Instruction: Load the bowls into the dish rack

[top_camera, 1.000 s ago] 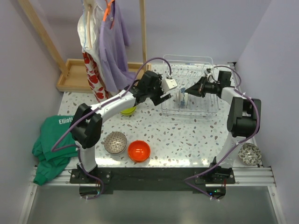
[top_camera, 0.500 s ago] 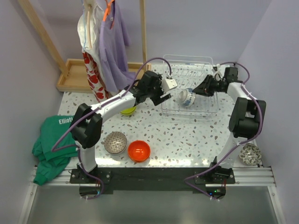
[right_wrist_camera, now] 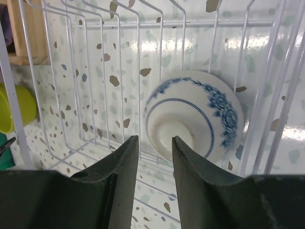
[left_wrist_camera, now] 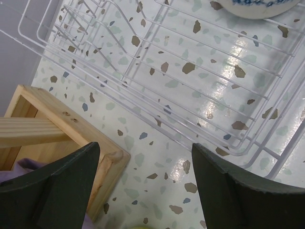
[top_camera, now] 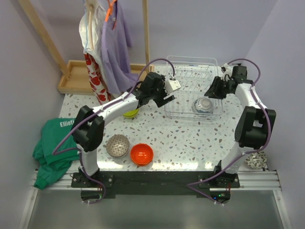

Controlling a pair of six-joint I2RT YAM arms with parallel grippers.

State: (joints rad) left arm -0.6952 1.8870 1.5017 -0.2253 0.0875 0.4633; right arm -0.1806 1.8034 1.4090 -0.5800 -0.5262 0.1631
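Right jaws are backing off, released like the left jaws. White bowl [top_camera: 203,105] ahead, loose in the dish rack [top_camera: 190,64], is resting upside down.

White wire dish rack [top_camera: 183,90] holding a white blue-patterned bowl [top_camera: 203,105], bottom up, near its front rim. Left of it, lime green bowl [top_camera: 130,113]; nearer, speckled grey bowl [top_camera: 117,145] beside orange-red bowl [top_camera: 142,154], both upright.

Blue floral bands on the white bowl [right_wrist_camera: 190,125]; orange-red bowl [top_camera: 142,153]; lime bowl [top_camera: 131,113]; grey speckled bowl [top_camera: 117,145]
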